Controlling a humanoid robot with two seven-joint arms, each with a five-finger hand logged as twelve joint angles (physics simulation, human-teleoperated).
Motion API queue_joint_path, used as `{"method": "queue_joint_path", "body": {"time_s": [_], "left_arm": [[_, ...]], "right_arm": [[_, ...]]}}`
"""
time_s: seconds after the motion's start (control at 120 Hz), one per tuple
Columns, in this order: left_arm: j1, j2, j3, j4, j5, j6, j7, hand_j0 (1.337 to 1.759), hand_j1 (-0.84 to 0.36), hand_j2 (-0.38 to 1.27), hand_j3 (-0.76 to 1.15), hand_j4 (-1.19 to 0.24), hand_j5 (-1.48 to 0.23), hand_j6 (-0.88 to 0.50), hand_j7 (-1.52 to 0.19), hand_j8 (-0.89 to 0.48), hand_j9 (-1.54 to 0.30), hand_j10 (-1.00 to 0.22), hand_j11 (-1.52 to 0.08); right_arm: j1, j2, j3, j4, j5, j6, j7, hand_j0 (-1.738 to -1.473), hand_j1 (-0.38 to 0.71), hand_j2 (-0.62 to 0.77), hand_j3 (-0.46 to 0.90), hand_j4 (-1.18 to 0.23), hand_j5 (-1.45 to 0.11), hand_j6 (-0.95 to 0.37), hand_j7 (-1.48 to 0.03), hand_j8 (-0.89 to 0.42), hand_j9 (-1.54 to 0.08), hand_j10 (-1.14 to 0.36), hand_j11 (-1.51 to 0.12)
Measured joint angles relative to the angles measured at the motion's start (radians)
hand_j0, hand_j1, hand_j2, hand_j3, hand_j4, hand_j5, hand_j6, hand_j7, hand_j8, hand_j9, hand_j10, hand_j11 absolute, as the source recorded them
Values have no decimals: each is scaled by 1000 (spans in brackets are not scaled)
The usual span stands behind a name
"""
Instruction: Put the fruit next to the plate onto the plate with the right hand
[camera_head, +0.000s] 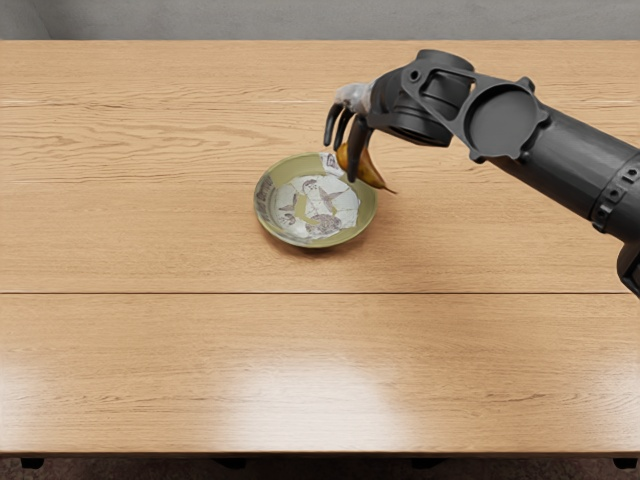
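A green-rimmed plate (268, 205) with a painted bird pattern sits on the wooden table, a little left of centre. A yellow-orange fruit (370, 172) with a thin stem hangs over the plate's upper right rim. My right hand (347, 135) comes in from the right edge and is shut on the fruit, with its dark fingers (356, 150) curled down around the fruit's top. The fruit's upper part is hidden behind those fingers. The left arm does not show.
The wooden table (150, 330) stretches wide on all sides of the plate. My right forearm (560, 150) slants across the upper right. The table's far edge meets a grey wall along the top.
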Motion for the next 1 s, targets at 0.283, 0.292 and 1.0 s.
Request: {"method": "queue_joint_path", "body": {"time_s": [0.283, 0.292, 1.0], "left_arm": [[1, 0, 0, 0, 0, 0, 0, 1658, 349, 0, 0, 0, 0, 0, 0, 0, 0, 0, 0], [1, 0, 0, 0, 0, 0, 0, 1658, 349, 0, 0, 0, 0, 0, 0, 0, 0, 0, 0], [1, 0, 0, -1, 0, 0, 0, 1658, 349, 0, 0, 0, 0, 0, 0, 0, 0, 0, 0]], "right_arm": [[-25, 0, -1, 54, 6, -25, 42, -1657, 62, 321, 0, -528, -716, -423, -695, -344, -685, -409, -680], [-27, 0, -1, 54, 6, -26, 45, -1658, 47, 308, 0, -508, -689, -408, -669, -332, -659, -394, -655], [-286, -578, 226, 496, 395, 328, 91, -1658, -301, 4, 0, -47, -61, -45, -60, -42, -60, -43, -60]]}}
